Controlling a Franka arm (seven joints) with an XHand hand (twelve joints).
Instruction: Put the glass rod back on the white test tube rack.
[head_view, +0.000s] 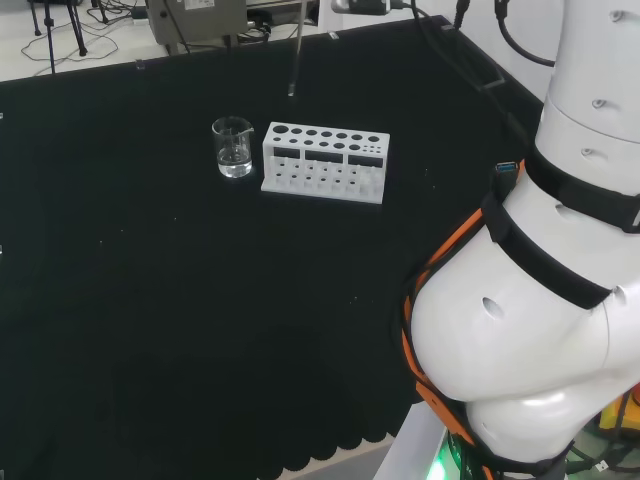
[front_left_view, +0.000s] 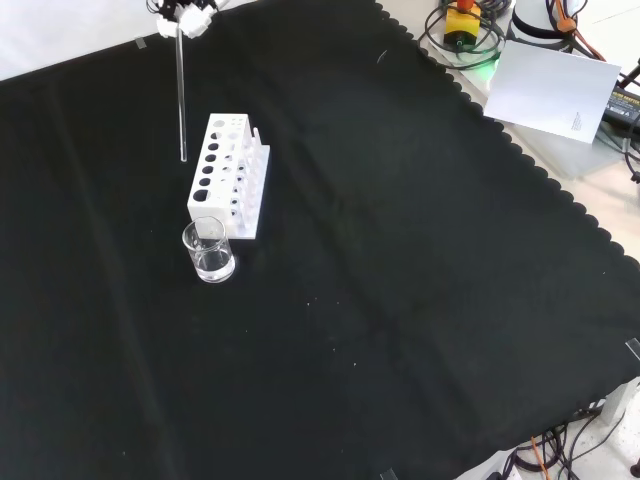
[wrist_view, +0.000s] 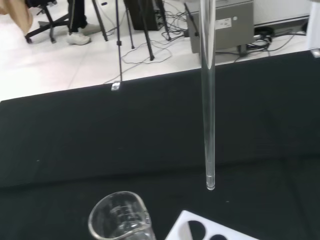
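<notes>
Nearest to us in the wrist view, the glass beaker (wrist_view: 120, 220) is showing its clear rim just beside a corner of the white test tube rack (wrist_view: 210, 230). We are seeing the glass rod (wrist_view: 208, 100) hanging upright above them, its lower tip in the air over the black cloth of the table (wrist_view: 75, 135). In the front view the hand (front_left_view: 185, 15) is gripping the rod's upper end at the top edge, fingers curled round it, and the rod (front_left_view: 181, 95) is reaching down beside the rack's (front_left_view: 228, 175) left side without touching it. The beaker (front_left_view: 209, 250) is standing just in front of the rack's near end; whether it is holding liquid we cannot tell. In the head view the rod (head_view: 295, 60) is hanging beyond the rack (head_view: 325, 160), the beaker (head_view: 233, 147) is sitting at the rack's left, and nothing is standing in the rack's holes
</notes>
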